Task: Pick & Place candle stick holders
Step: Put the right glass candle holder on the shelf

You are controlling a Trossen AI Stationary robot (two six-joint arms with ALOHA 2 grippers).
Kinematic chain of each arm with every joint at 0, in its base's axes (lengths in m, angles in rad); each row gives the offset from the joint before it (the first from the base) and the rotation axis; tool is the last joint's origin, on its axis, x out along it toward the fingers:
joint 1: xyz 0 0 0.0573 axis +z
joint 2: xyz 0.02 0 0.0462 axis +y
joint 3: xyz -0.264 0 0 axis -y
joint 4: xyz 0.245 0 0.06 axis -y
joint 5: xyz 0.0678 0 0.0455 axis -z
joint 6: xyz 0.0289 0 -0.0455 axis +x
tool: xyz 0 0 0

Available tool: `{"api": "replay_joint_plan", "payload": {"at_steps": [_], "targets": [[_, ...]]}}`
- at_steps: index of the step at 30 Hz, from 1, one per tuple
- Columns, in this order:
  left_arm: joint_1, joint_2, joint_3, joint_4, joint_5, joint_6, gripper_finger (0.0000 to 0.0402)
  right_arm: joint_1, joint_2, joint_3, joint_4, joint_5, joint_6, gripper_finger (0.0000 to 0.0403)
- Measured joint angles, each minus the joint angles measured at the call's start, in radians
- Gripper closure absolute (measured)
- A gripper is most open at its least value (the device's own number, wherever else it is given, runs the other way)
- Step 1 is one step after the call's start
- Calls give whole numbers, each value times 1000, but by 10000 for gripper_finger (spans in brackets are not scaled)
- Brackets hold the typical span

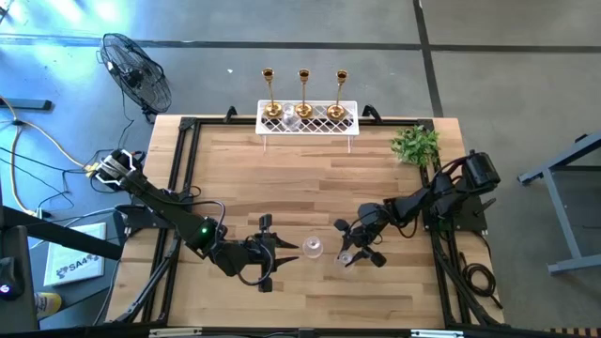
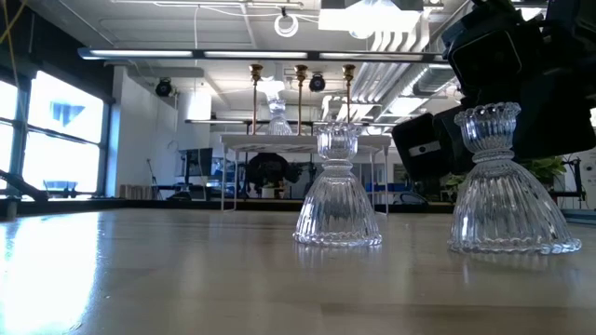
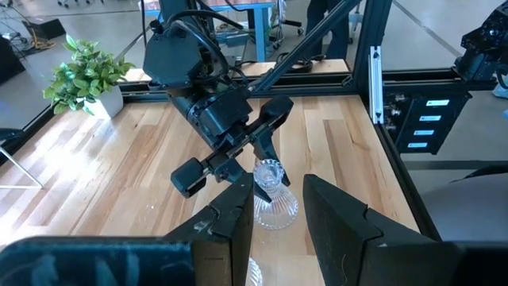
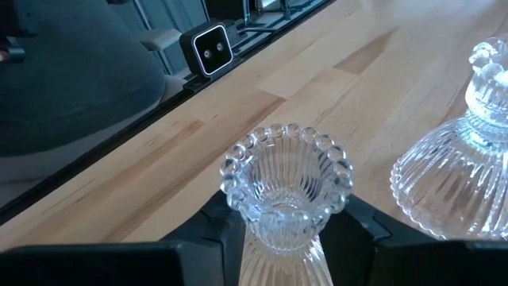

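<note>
While two clear glass holders (image 1: 313,247) stand upright mid-table (image 1: 310,178), the right gripper (image 4: 282,226) has its fingers pinching the stem of one (image 4: 286,179), likely to lift it. Left gripper (image 3: 278,214) waits beside the other, fingers slightly apart, empty.

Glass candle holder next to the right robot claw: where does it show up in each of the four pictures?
High view: the glass holder stands near the table's front edge, just right of centre.
Low view: close up at the picture's right.
Left wrist view: middle of the picture.
Right wrist view: bottom middle.
Shared landmark: the second glass holder beside it, central in the low view and at the right wrist picture's right edge.
</note>
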Motion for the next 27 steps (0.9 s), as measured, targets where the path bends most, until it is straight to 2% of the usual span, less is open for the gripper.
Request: {"api": "replay_joint_plan", "payload": {"at_steps": [12, 23, 27], "targets": [[0, 0, 0, 4, 26, -5, 293, -5, -71, -2, 5, 35, -44, 283], [0, 0, 0, 8, 26, -24, 293, -63, -309, -2, -98, 173, -41, 283], [0, 0, 0, 8, 22, -69, 293, -114, -412, -2, -116, 181, -49, 283]]}}
